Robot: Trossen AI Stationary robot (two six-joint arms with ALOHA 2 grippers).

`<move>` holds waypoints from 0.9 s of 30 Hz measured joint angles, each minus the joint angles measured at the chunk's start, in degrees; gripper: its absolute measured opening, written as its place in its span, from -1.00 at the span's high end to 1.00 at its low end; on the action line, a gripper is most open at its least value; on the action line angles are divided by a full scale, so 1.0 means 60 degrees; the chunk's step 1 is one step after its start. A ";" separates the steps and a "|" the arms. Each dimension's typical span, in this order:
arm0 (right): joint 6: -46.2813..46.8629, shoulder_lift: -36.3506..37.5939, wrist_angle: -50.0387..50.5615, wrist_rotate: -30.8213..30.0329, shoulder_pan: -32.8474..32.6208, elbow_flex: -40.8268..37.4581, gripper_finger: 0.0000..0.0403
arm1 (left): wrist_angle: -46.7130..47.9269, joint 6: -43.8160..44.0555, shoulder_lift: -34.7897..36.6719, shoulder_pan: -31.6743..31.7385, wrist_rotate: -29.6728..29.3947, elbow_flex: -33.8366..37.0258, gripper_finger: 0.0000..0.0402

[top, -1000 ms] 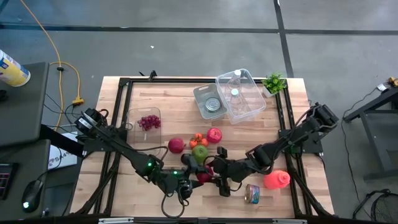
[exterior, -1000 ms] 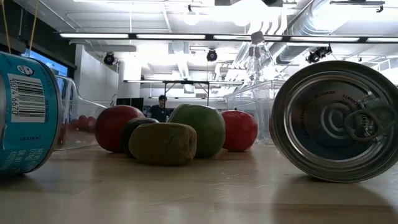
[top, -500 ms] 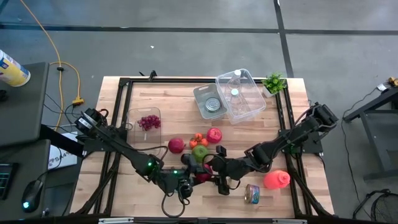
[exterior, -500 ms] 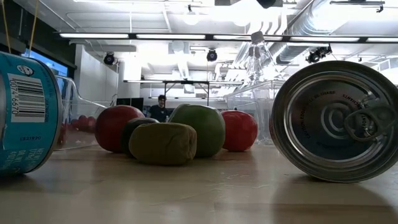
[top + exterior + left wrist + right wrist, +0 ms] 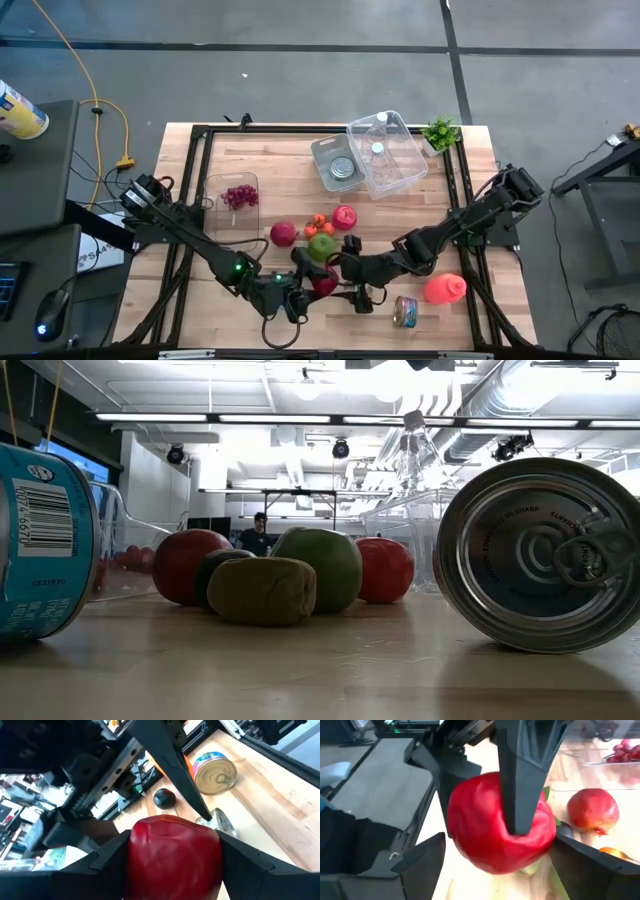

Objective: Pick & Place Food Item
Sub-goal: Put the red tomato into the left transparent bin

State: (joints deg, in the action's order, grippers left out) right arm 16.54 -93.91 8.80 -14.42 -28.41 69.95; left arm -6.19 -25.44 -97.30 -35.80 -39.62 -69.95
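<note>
Left wrist view: red apple (image 5: 175,852) clamped between left pincer (image 5: 175,865) fingers.

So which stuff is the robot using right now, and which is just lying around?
In the job:
red apple, clamped in the left gripper
right gripper, open around the same apple

Just lying about:
tin can
green fruit
grapes
clear box
small plant

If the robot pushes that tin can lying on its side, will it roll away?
Probably yes. The tin can lies on its round side on the flat wooden table, so a sideways push should roll it. It looks like stiff metal, so likely no denting.
</note>
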 joint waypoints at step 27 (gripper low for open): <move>0.4187 0.1617 0.4681 -0.6321 -0.3134 -0.0052 -0.71 | 0.0091 0.4363 0.0000 0.0307 -0.1047 0.0007 -0.19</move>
State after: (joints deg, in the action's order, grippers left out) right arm 41.66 -84.20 36.89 -52.34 -47.21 69.64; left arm -5.64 0.74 -97.30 -33.95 -45.90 -69.91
